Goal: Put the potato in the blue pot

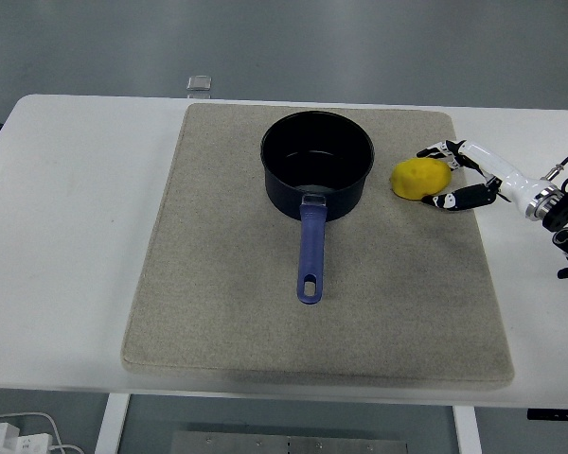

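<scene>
Potato (419,179) sits on the grey mat (218,284), just right of the blue pot (316,163) and near its wall, not in it. Right hand (464,177) comes in from the right edge w/ fingers cupped around the potato's right side: upper fingers (437,149) at its top-right, lower fingers (449,200) at its bottom-right. Looks like contact, prob. a loose cradle rather than a firm pinch. Left arm not in view.

Step in hand, as I judge it: securing the grasp before the lift.
- You want the fingers closed evenly on both flanks; the potato is round and could roll out toward the pot wall.
- Lift clear of the rim before you move left, then lower over the pot's middle.
- Keep clear of the pot handle (310,251), which points toward the near edge; a knock would swing the pot.

Hard to make out: thumb not separable from the other fingers; palm side hidden behind the potato; can't confirm whether the potato is off the mat. Wrist partly cut by the frame edge.
</scene>
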Robot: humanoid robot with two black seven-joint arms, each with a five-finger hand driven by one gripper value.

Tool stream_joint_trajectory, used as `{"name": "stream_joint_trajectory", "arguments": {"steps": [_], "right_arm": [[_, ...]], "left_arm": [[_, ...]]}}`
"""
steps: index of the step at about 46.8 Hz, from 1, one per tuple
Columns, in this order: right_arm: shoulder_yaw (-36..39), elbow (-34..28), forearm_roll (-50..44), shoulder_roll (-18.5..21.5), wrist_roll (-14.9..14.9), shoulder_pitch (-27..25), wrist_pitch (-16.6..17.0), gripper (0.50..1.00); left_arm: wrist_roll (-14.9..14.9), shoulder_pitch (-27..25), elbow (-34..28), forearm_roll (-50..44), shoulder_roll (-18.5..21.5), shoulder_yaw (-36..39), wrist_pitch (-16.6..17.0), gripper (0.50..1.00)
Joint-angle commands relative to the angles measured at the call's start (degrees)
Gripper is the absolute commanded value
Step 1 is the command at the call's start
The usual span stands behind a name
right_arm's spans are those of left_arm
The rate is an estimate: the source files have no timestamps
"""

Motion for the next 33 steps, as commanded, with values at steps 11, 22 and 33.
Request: {"name": "stream_joint_trajectory", "arguments": {"steps": [11,22,33], "right_arm": [[0.11,0.53,2.76,-0.01,0.0,1.06,0.03,0.5],[0.02,0.53,2.77,0.08,0.0,0.8,0.03,0.5],[0.02,0.53,2.77,0.79,0.18,0.62,0.11,0.5]], "left_arm": [[0.0,0.03,0.0,0.0,0.0,0.0,0.0,0.992],[0.0,0.03,0.0,0.0,0.0,0.0,0.0,0.994],[0.0,0.03,0.08,0.0,0.0,0.0,-0.09,0.994]]}}
